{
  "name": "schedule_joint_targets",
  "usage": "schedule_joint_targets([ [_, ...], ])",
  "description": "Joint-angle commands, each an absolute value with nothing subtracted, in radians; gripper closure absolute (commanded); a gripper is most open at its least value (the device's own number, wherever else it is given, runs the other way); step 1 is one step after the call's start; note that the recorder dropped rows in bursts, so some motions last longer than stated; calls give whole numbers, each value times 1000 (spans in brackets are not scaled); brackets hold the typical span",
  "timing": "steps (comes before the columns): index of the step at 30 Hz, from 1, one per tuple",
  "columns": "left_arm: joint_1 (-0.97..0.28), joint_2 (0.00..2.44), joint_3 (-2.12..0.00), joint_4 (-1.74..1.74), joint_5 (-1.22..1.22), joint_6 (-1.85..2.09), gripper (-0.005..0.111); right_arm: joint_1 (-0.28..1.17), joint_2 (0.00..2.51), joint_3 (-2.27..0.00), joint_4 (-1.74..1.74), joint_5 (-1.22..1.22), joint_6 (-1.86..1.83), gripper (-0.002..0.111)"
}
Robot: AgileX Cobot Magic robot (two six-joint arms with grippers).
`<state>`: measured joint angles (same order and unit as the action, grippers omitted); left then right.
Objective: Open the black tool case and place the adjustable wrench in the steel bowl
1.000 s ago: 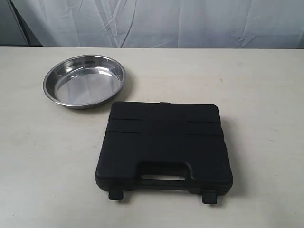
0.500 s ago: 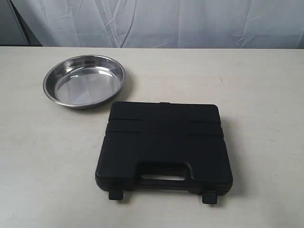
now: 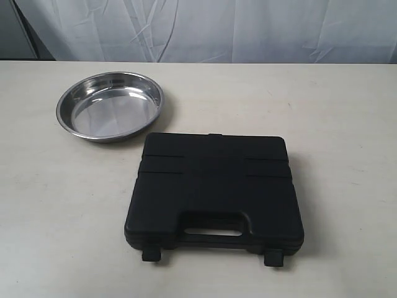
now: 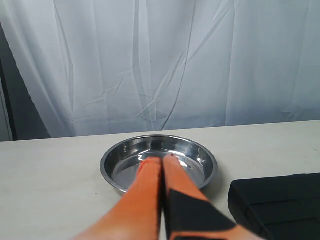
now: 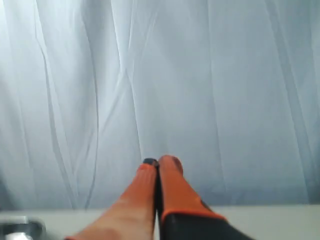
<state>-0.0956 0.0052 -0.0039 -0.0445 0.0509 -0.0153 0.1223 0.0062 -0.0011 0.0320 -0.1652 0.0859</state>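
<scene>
The black tool case (image 3: 214, 192) lies closed on the table, its handle and two latches toward the near edge. Behind it to the left stands the steel bowl (image 3: 110, 105), holding nothing. The adjustable wrench is out of view. Neither arm shows in the exterior view. In the left wrist view my left gripper (image 4: 162, 160) is shut, orange fingers pressed together, with the steel bowl (image 4: 192, 150) beyond its tips and a corner of the tool case (image 4: 280, 205) to one side. My right gripper (image 5: 159, 162) is shut too, pointing at the white curtain, nothing between its fingers.
A white curtain (image 3: 205, 28) hangs along the far edge of the pale table (image 3: 347, 124). A dark gap (image 3: 15, 31) shows at the back left corner.
</scene>
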Motion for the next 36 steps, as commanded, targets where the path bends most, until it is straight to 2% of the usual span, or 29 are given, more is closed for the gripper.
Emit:
schedule_joint_targets([
  [1,-102,0,0,-39,52,-16,107,117,0,0,201,-504,170,108],
  [4,-102,0,0,-39,52,-16,107,118,0,0,290,-669,541,108],
  [7,-102,0,0,-39,52,-16,107,118,0,0,325,-658,700,108],
  [14,-102,0,0,-39,52,-16,107,118,0,-140,335,-553,717,108],
  [18,-102,0,0,-39,52,-16,107,118,56,-308,79,-520,715,108],
  [22,-102,0,0,-39,49,-16,107,118,225,-495,-206,-463,646,108],
  [24,-102,0,0,-39,49,-16,107,118,321,-581,-321,-356,628,108],
  [27,-102,0,0,-39,49,-16,107,143,535,-723,-626,-41,745,108],
  [29,-102,0,0,-39,49,-16,107,199,683,-812,-711,181,752,108],
  [30,-102,0,0,-39,49,-16,107,231,739,-859,-690,280,682,108],
  [34,-102,0,0,-39,49,-16,107,386,1065,-1093,-230,817,0,108],
  [36,-102,0,0,-39,49,-16,107,426,1213,-1172,-31,992,-277,108],
])
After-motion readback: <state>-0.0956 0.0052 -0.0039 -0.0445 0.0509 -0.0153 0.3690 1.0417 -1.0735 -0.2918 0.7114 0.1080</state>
